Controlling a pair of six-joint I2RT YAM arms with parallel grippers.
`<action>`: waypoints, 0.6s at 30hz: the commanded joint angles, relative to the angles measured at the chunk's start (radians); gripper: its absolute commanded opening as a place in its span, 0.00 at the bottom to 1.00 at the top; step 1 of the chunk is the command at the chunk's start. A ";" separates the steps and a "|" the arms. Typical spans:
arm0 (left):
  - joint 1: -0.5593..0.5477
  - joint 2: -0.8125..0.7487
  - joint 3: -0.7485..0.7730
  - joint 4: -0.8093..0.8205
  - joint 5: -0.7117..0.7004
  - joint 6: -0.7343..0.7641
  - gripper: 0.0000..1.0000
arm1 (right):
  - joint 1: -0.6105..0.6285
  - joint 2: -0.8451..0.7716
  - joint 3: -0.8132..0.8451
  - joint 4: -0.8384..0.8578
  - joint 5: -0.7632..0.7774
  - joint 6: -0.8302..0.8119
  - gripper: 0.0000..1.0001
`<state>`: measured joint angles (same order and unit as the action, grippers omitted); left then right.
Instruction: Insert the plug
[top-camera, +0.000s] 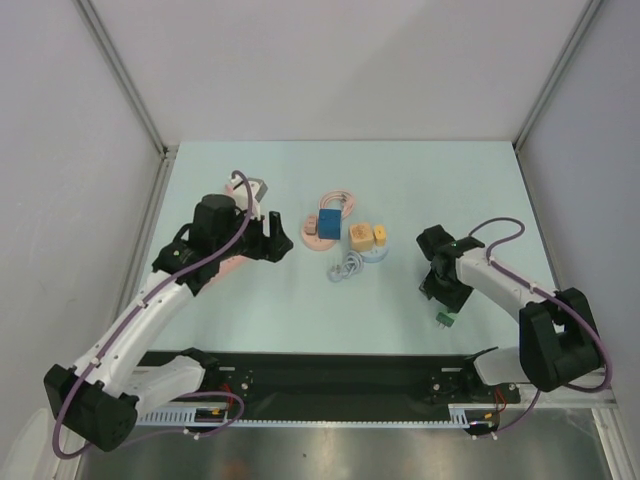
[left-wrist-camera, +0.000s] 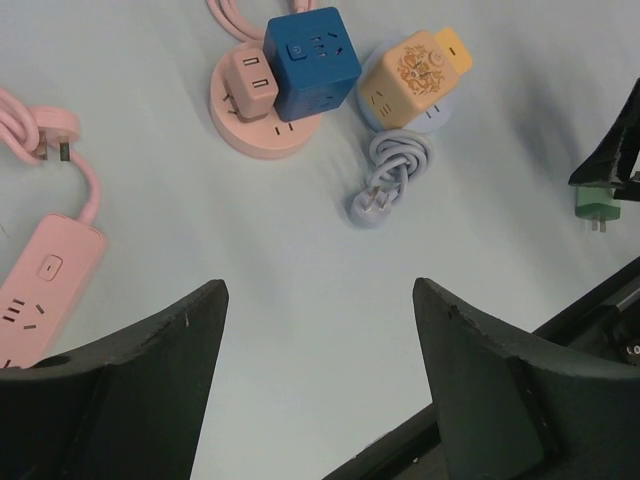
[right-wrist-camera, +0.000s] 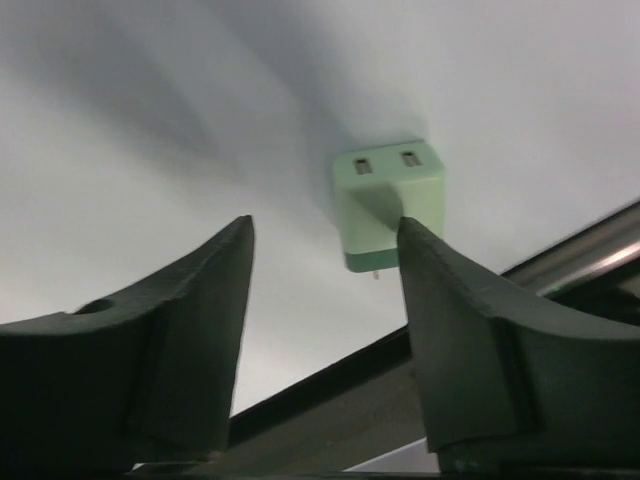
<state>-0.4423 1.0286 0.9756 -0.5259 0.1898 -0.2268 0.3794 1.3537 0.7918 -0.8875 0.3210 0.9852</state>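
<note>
Pale blue-green table (top-camera: 400, 180) below, walled in white on three sides. On the right gripper (right-wrist-camera: 325, 222), jaws apart and clamped on nothing; green plug (right-wrist-camera: 390, 195) lying just beyond the tips, off toward the right-hand finger and partly hidden behind it, not squarely in the gap. On the left gripper (left-wrist-camera: 320, 288), jaws wide apart and bare; pink power strip (left-wrist-camera: 40, 290) outside the left-hand finger, round pink socket (left-wrist-camera: 262, 130), blue cube (left-wrist-camera: 312, 60) and yellow cube (left-wrist-camera: 410, 80) well ahead of the tips, grey coiled cable (left-wrist-camera: 390, 170) nearer. Likely trouble: catching only a corner of the plug on closing, so tipping or flicking it away; or nudging it toward the black rail (right-wrist-camera: 330, 390) close behind the right jaws. Plenty of bare table ahead of the right jaws for a carry toward the sockets; tighter around the cluster, with cable and cubes crowding any approach
</note>
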 joint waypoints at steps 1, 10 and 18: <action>0.007 -0.056 -0.017 0.050 0.010 0.003 0.81 | -0.004 0.035 0.076 -0.149 0.154 0.090 0.66; 0.010 -0.030 -0.034 0.060 0.030 0.006 0.82 | -0.039 -0.036 0.012 -0.117 0.122 0.087 0.69; 0.011 -0.013 -0.015 0.064 0.071 0.004 0.81 | -0.046 -0.027 -0.104 0.137 -0.005 0.000 0.66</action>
<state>-0.4377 1.0088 0.9421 -0.4950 0.2092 -0.2268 0.3397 1.3338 0.7258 -0.8825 0.3592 1.0225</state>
